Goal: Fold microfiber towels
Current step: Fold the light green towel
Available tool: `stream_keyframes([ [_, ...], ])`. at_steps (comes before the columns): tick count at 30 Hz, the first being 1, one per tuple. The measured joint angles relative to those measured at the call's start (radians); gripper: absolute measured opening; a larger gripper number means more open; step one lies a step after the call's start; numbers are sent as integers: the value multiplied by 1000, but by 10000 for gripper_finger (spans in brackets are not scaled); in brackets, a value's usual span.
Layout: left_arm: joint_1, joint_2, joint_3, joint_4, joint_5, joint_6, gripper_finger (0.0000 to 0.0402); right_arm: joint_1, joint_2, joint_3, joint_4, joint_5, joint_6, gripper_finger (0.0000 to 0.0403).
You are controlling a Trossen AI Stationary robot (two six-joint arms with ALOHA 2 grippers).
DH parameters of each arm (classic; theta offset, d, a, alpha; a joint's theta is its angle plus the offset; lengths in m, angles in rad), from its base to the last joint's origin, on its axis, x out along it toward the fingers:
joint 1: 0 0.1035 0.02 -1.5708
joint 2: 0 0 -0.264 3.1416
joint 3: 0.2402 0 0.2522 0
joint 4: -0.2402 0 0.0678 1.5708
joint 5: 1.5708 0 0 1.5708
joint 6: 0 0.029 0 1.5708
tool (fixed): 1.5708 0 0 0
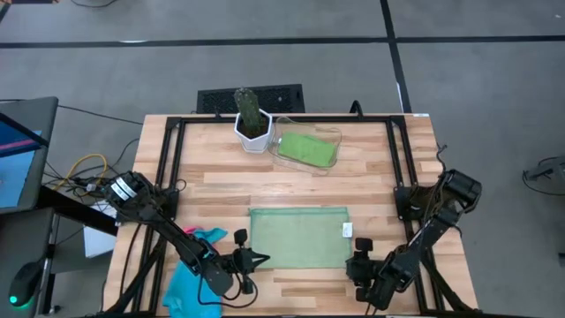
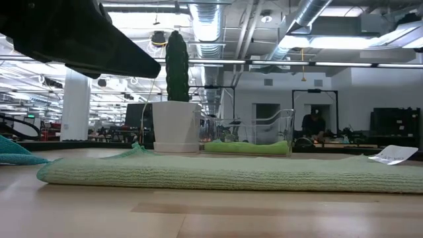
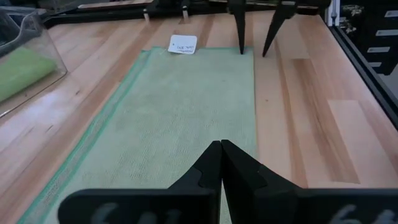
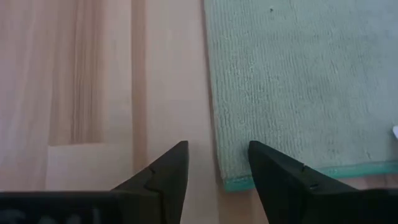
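A light green microfiber towel (image 1: 298, 235) lies flat and folded in a long rectangle on the near middle of the table, a white tag (image 3: 183, 43) at its right end. My left gripper (image 1: 263, 258) is shut and hovers over the towel's left end (image 3: 186, 143). My right gripper (image 4: 217, 146) stands open over the towel's near right corner (image 4: 233, 182), one finger over bare wood and one over the cloth. A turquoise towel (image 1: 188, 284) and a pink one (image 1: 212, 232) lie bunched at the near left. Another green towel (image 1: 307, 148) lies in a clear tray.
A white pot with a cactus (image 1: 252, 124) stands at the far middle, the clear plastic tray (image 1: 328, 134) right beside it. A black frame (image 1: 168, 141) runs along the table's sides. Bare wood (image 1: 221, 185) lies between the pot and the flat towel.
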Motion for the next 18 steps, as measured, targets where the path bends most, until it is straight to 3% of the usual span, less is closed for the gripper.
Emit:
stream_keyframes([
  [6, 9, 0, 0, -15, 4, -11, 0, 2, 20, 4, -19, -6, 81, 171],
  [18, 12, 0, 0, -18, 36, -19, 0, -3, 21, 55, -128, -33, 68, 13],
])
